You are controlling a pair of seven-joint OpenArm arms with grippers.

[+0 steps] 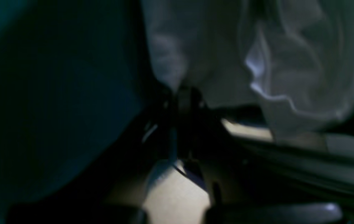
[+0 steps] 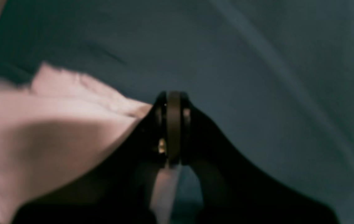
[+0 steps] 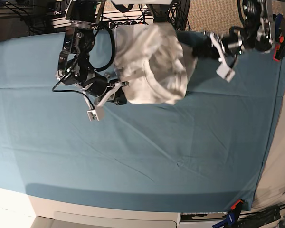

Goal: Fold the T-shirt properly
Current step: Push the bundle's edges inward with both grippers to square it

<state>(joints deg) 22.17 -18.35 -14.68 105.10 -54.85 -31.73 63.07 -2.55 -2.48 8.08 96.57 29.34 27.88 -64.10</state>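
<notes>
**Base view: shirt bunched between two clenched claws, thin grips at risk**

Base view shows the T-shirt (image 3: 152,66) crumpled at about twelve o'clock on the teal sheet (image 3: 133,156), hanging in a heap between both arms. The right gripper (image 3: 119,97), at the shirt's eight o'clock, is clenched on a corner of white cloth; its wrist view shows fabric pinched at the jaws. The left gripper (image 3: 195,51), at the shirt's two o'clock, looks clamped on an edge of the shirt too, though its wrist view is dark and blurred. Both holds seem to catch only a little cloth. A quick pull apart could slip one corner free, or the jaws may have caught two layers, so the shirt spreads twisted.
</notes>
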